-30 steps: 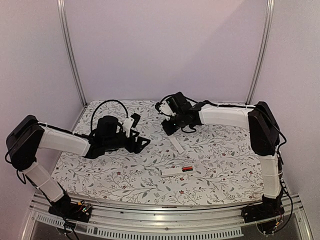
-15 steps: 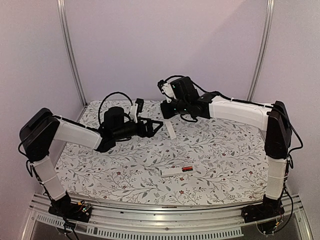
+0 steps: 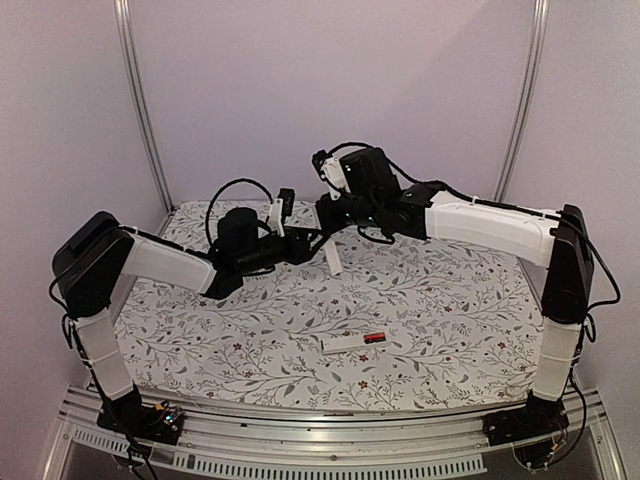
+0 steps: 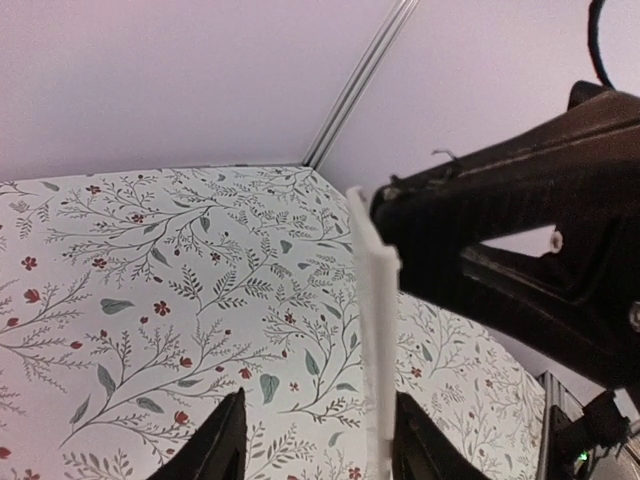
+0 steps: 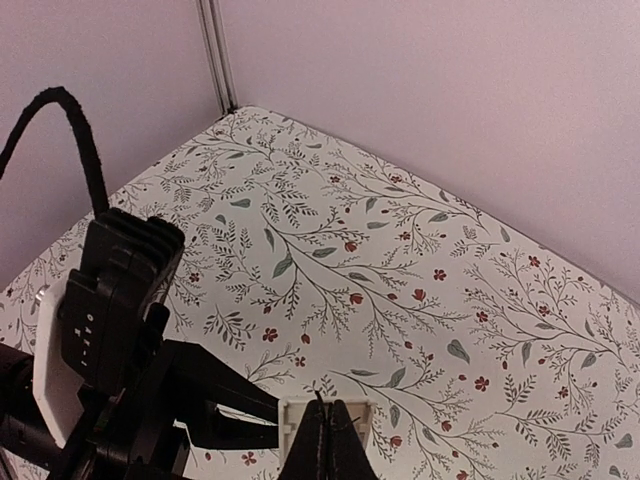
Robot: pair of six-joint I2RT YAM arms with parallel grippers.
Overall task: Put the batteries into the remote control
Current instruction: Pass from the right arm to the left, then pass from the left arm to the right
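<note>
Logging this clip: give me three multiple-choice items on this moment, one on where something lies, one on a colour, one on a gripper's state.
1. Where is the remote control?
A. In the left gripper
B. On the table near its front edge
C. Against the back wall

2. What colour shows on the battery at its end?
A. Blue
B. Green
C. Red-orange

3. The right gripper is:
A. shut on a thin white strip
B. open
C. out of view

Answers: B, it lies alone on the floral surface. C, the top view shows red-orange. A, its wrist view shows the fingers closed on the strip's end.
</note>
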